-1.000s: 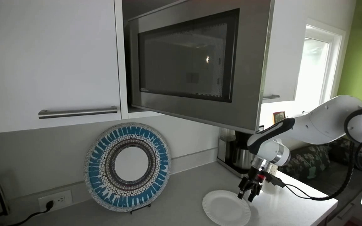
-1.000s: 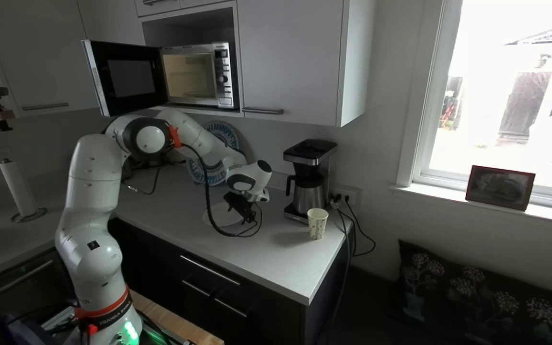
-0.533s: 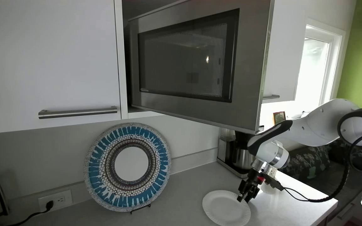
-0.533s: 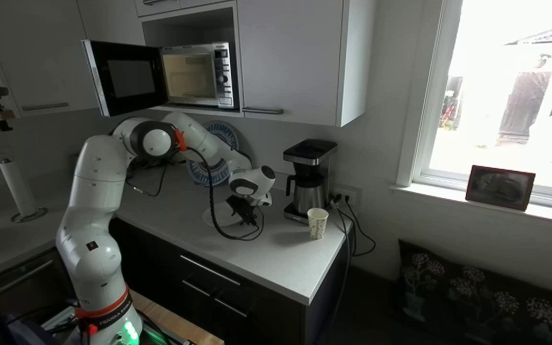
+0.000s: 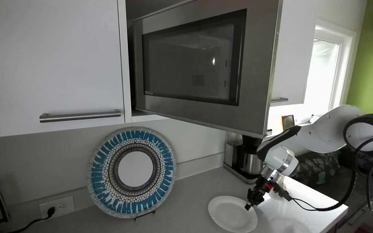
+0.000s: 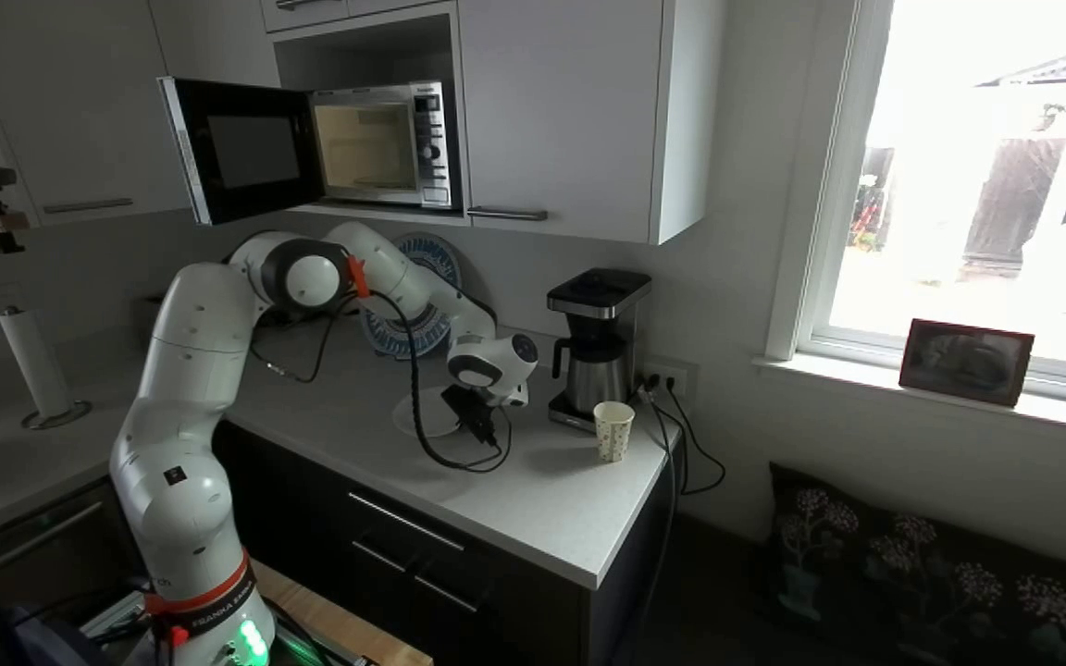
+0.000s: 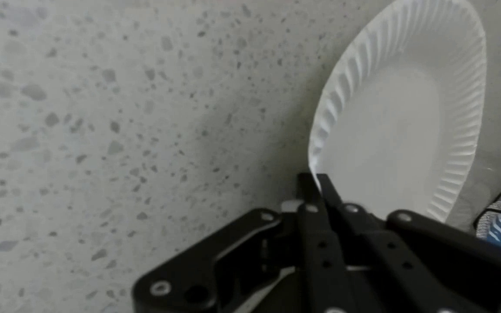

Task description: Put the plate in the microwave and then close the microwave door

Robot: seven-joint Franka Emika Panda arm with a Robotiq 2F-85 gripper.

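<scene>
The white plate [image 5: 232,214] lies on the countertop, its fluted rim filling the right side of the wrist view [image 7: 398,126]. My gripper [image 7: 318,187] is shut on the plate's near edge, one finger on each side of the rim. In an exterior view the gripper [image 5: 248,206] reaches down at the plate's right edge. Whether that edge is raised I cannot tell. Higher up, the microwave [image 6: 431,153] sits in a cabinet recess. Its microwave door [image 6: 254,153] is swung wide, with the lit cavity showing; that door [image 5: 189,64] hides most of the oven in an exterior view.
A blue-patterned round plate [image 5: 100,181] stands against the wall behind. To one side are a coffee maker [image 6: 598,370] and a paper cup [image 6: 613,433]. A paper towel roll [image 6: 36,365] stands far left. A black cable [image 6: 415,388] loops from the arm.
The jaws have gone from wide apart to closed on the plate's rim. The arm has lowered slightly, and the plate has hardly shifted. The microwave door has not moved.
</scene>
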